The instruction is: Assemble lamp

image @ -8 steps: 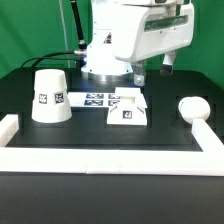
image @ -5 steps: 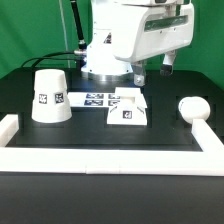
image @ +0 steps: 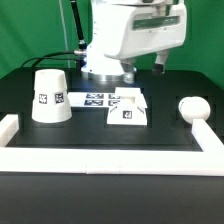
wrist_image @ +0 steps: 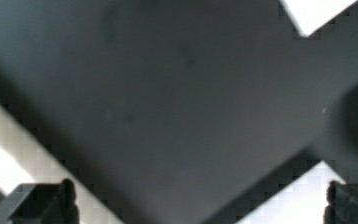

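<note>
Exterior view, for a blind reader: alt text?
Three white plastic lamp parts sit apart on a black table: tapered cup-shaped shade at the exterior view's left, small blocky base mid-table, round bulb at the exterior view's right. The white robot arm hangs behind them.

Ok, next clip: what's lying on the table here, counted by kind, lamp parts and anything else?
shade: 1
base: 1
bulb: 1
marker board: 1
border rail: 1
Total: 5 things, all white; 3 of them are lamp parts, all lying separate.
</note>
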Action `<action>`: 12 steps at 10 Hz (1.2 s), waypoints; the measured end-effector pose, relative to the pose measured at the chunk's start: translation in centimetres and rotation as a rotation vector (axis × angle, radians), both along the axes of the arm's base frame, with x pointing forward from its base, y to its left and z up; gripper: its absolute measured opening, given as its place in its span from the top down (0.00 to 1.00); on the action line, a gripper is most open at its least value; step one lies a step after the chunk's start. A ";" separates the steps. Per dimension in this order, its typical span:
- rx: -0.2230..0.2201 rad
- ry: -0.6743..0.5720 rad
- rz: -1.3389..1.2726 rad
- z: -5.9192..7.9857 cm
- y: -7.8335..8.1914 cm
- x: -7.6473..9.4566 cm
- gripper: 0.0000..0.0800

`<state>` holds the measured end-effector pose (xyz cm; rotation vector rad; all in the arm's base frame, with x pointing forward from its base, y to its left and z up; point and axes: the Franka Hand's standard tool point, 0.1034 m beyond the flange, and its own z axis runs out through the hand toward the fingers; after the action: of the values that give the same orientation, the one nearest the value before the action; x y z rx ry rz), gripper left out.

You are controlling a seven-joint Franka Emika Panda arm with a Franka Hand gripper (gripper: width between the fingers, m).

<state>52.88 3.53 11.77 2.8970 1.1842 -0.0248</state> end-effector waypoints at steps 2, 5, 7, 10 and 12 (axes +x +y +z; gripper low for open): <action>-0.005 0.010 -0.105 -0.8 -0.8 -2.2 0.12; -0.008 0.012 -0.278 -1.0 -0.7 -2.3 0.12; -0.008 0.010 -0.429 -1.0 -0.6 -2.4 0.12; -0.002 0.039 -0.690 -1.9 -1.3 -3.7 0.12; 0.030 0.074 -0.858 -2.8 -1.2 -5.1 0.12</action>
<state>47.77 2.35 8.99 3.1866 -0.1297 -0.1187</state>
